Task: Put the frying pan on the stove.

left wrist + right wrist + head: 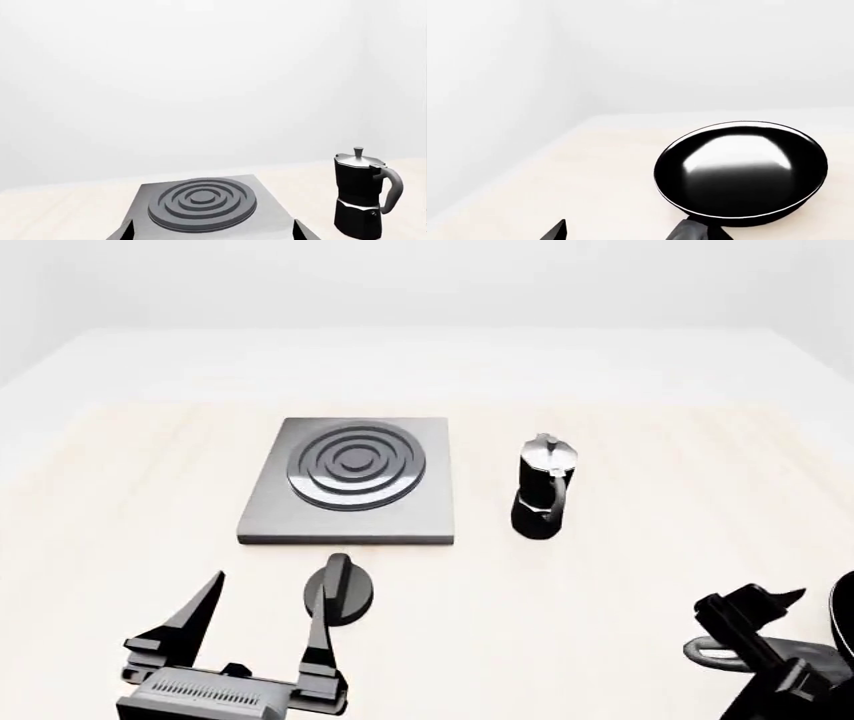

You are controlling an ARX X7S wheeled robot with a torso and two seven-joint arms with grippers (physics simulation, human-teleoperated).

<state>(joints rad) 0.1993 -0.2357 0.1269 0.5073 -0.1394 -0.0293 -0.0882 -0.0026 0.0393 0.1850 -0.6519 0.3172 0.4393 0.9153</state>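
The frying pan [740, 170] is round, glossy and black and sits on the pale table. Its handle [694, 232] points toward my right gripper [634, 235]. That gripper is open; one fingertip [557, 231] stands well clear to one side of the handle, and nothing is held. In the head view only the pan's edge [843, 625] shows at far right, beside the right gripper [750, 612]. The grey stove [350, 490] with dark rings lies at table centre. My left gripper [260, 618] is open and empty in front of it, and the stove [200, 202] shows between its fingertips.
A black moka pot [541, 490] with a silver lid stands just right of the stove; it also shows in the left wrist view [363, 195]. A small black knob [338, 590] with an upright fin sits in front of the stove, close to my left gripper's right finger.
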